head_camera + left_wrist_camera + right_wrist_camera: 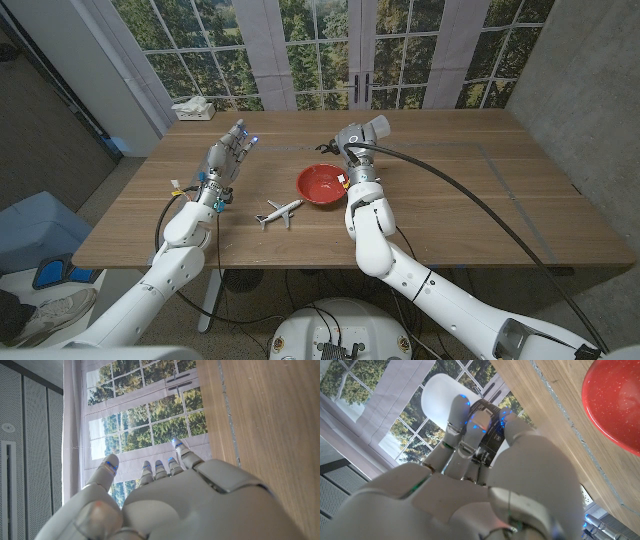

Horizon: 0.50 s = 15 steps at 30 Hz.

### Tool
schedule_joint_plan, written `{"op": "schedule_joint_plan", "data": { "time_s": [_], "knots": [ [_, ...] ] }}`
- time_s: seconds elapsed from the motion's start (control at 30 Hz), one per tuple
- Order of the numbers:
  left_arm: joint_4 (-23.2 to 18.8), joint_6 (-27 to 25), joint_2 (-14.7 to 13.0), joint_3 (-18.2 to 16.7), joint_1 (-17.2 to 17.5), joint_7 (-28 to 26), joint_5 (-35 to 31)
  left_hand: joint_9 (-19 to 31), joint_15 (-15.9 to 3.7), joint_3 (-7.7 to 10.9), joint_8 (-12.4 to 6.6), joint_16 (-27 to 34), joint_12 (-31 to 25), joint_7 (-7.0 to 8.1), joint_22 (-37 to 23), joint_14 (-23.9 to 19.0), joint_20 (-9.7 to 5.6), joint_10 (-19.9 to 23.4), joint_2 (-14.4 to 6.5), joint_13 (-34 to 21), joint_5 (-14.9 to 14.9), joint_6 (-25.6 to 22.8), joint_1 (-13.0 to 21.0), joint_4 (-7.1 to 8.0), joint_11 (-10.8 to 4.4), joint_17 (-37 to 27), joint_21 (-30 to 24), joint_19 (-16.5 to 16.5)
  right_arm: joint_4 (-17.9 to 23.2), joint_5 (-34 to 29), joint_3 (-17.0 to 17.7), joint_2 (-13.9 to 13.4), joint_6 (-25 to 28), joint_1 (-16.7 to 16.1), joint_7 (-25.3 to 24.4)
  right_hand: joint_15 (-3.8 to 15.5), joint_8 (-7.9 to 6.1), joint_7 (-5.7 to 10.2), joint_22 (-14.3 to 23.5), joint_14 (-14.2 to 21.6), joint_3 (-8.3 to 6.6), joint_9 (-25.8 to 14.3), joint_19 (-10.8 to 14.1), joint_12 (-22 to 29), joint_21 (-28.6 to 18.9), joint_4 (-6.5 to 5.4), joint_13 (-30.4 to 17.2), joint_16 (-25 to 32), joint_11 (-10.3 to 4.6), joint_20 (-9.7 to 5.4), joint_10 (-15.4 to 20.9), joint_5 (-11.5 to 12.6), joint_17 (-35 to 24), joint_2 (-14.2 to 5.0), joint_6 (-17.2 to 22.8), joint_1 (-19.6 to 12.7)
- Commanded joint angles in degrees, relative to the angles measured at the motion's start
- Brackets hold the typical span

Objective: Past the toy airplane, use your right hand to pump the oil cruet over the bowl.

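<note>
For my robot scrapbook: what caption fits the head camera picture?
Right hand holds the oil cruet behind the red bowl, toy airplane nearby.

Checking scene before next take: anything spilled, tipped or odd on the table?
Nothing stands out. The red bowl sits upright, the toy airplane rests beside it, and the right hand grips the cruet. No visible spills.

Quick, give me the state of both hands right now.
Left hand: open, fingers apart, holding nothing.
Right hand: closed, fingers wrapped around the oil cruet, beside the red bowl.
</note>
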<state>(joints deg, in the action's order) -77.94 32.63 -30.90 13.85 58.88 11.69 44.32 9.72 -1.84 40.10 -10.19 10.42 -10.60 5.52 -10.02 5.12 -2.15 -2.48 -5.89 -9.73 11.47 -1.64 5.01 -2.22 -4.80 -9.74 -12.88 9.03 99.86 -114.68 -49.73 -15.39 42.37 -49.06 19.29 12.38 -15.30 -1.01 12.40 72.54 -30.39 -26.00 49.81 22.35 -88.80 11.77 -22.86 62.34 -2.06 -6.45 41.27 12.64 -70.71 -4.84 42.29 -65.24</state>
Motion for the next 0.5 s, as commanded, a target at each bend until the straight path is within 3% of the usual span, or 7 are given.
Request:
{"op": "schedule_joint_plan", "data": {
  "time_s": [0.03,0.23,0.5],
  "knots": [
    [0.20,0.03,0.11,-0.01,-0.13,0.09,-0.01,0.10,-3.57,0.18,-0.10,-0.09,-0.21,0.39,-0.07,-0.17,-1.05,0.07,-4.65,-0.22,0.48,0.13,0.55,0.19,0.08,-0.19,0.08,0.48,0.21,0.59,0.54,0.40,-0.02,-0.24,0.04,0.21,-0.39,0.88,0.13,-0.26,-7.33,-0.78,-0.14,17.68,-0.28,-6.96,-38.11,0.87,-2.49,-5.83,18.57,0.21,-0.24,-4.56,12.30,4.84],
    [0.22,-0.22,0.13,0.20,-0.49,-0.05,-0.27,0.10,-3.62,0.25,-0.09,-0.09,-0.21,0.39,-0.07,-0.22,-1.01,0.09,-4.60,-0.22,0.50,0.17,0.60,0.27,0.05,-0.17,0.16,0.50,1.63,5.85,0.97,-1.20,-0.64,-0.59,-4.81,0.22,-0.31,0.76,-0.22,-0.31,-7.45,-1.84,0.06,17.53,-0.19,-6.90,-37.77,1.71,-2.51,-5.88,18.84,0.24,-0.19,-4.81,12.33,5.04],
    [0.31,-0.59,0.16,0.43,-0.92,-0.09,-0.40,0.11,-3.62,0.28,-0.10,-0.12,-0.23,0.34,-0.07,-0.21,-1.06,0.14,-4.43,-0.22,0.50,0.17,0.59,0.38,0.11,-0.16,0.25,0.57,1.77,7.99,0.89,-1.73,-0.04,-0.41,-6.88,0.16,0.71,0.34,-1.12,-0.71,-7.88,-3.69,0.27,15.91,0.27,-7.03,-35.25,2.97,-2.68,-5.96,18.82,0.05,0.06,-5.42,11.12,5.41]
  ]
}}
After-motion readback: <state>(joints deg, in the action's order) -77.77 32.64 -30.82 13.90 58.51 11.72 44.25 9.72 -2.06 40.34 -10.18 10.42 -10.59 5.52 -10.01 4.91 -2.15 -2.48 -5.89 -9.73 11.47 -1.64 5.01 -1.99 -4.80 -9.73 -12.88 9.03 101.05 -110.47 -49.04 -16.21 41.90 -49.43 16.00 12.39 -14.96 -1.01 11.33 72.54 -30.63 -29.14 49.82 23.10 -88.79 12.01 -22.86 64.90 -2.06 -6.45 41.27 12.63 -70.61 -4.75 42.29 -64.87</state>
